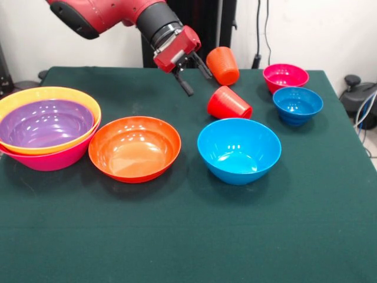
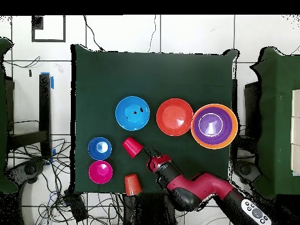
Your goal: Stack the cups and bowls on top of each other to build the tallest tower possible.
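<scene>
My gripper [image 1: 200, 85] hangs open and empty above the table's far middle, just left of both cups; it also shows in the overhead view [image 2: 150, 153]. The orange cup [image 1: 222, 65] [image 2: 133, 184] and the red cup [image 1: 228, 104] [image 2: 132, 147] lie tipped on their sides. The tower at the left is the purple bowl [image 1: 44, 124] inside the yellow-orange bowl [image 1: 47, 93] inside the pink bowl [image 1: 53, 159] [image 2: 214, 125]. A red-orange bowl [image 1: 134, 147] [image 2: 174, 116] stands beside it; a second one does not show apart. The medium blue bowl [image 1: 238, 150] [image 2: 132, 113] stands in the middle.
The small magenta bowl [image 1: 285, 76] [image 2: 100, 171] and the small blue bowl [image 1: 297, 105] [image 2: 99, 148] stand upright at the far right in the front view, near the table's edge. The green table [image 1: 188, 236] stretches open in front of the bowls.
</scene>
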Tool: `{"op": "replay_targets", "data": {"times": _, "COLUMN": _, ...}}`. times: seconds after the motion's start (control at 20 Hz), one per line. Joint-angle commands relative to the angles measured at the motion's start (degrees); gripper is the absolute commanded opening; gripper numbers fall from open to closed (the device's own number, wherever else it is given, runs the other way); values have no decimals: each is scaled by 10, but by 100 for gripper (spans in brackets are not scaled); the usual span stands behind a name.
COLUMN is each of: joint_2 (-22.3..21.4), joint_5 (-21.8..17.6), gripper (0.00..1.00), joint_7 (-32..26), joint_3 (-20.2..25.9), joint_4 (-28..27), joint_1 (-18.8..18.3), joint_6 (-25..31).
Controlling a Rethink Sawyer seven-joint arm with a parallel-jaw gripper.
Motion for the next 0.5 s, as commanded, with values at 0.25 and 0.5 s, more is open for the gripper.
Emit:
{"op": "replay_targets", "data": {"times": 0.25, "joint_2": 36, "joint_5": -42, "gripper": 100, "joint_7": 98, "joint_3": -19, "joint_4": -85, "joint_1": 55, "joint_6": -50}}
{"op": "replay_targets", "data": {"times": 0.5, "joint_2": 38, "joint_5": -12, "gripper": 100, "joint_7": 85, "joint_3": -25, "joint_4": -79, "joint_1": 68, "joint_6": -72}}
